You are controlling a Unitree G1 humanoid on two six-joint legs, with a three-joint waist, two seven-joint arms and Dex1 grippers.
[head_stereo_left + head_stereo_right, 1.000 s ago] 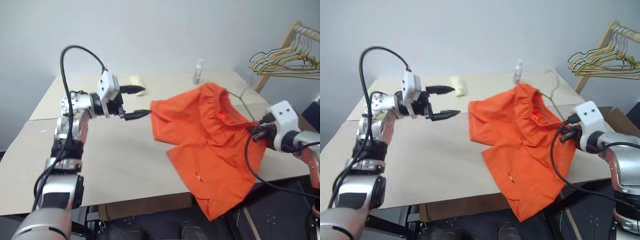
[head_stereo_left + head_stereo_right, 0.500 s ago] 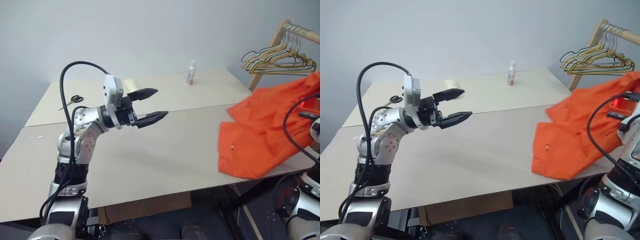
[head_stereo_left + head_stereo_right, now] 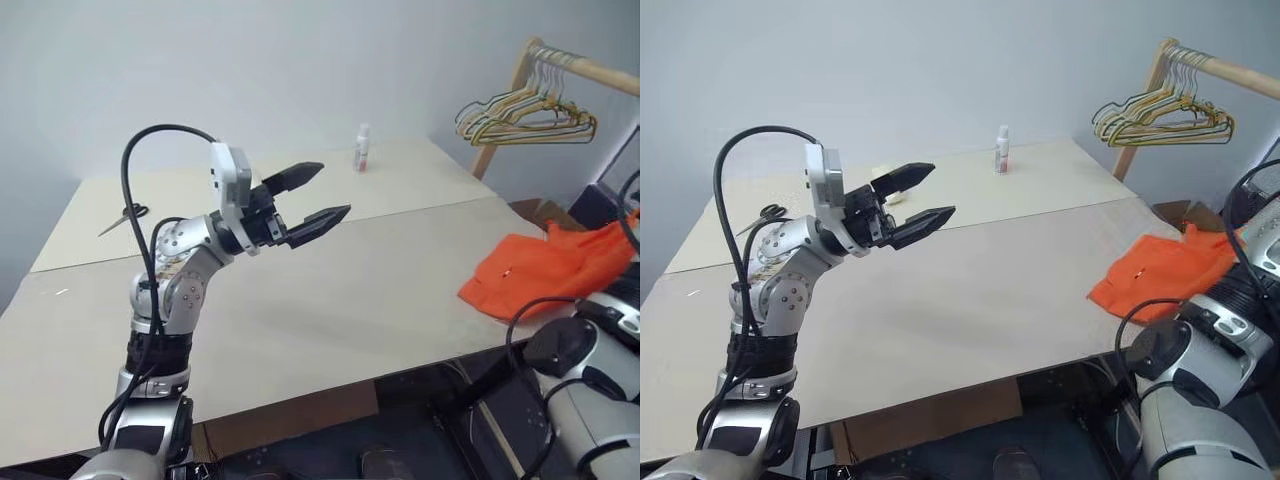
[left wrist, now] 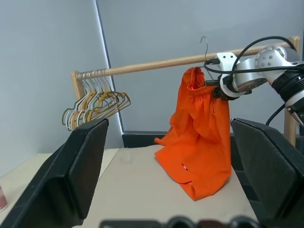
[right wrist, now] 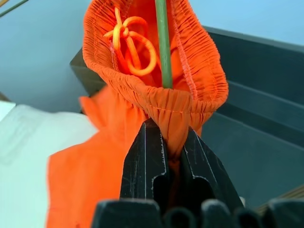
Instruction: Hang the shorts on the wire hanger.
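From the head views, the left pincer (image 3: 318, 195) hangs above the bench (image 3: 330, 290), its two black fingers spread wide with nothing between them. Well off to its far side, the shorts (image 3: 545, 270) lie bunched over the bench's right edge, their upper part rising out of sight. Beyond the pincer a small bottle (image 3: 362, 150) stands at the back of the bench, and a bunch of wire hangers (image 3: 525, 113) hangs from a wooden rack (image 3: 560, 70) further right. Behind the left arm, scissors (image 3: 772, 211) lie on the bench.

In the left wrist view, straight ahead between the spread fingers (image 4: 71, 171), the shorts hang in the air, held up by the right pincer (image 4: 214, 90) at the waistband, their lower end resting on the bench. A thin hook of the wire hanger (image 4: 204, 45) sticks up just above the waistband, in front of the rack's wooden bar.

In the right wrist view, the right pincer is clenched on the gathered waistband, and the hanger's olive wire runs up through the waist opening right above the fingertips, beside the orange drawstring (image 5: 130, 40)
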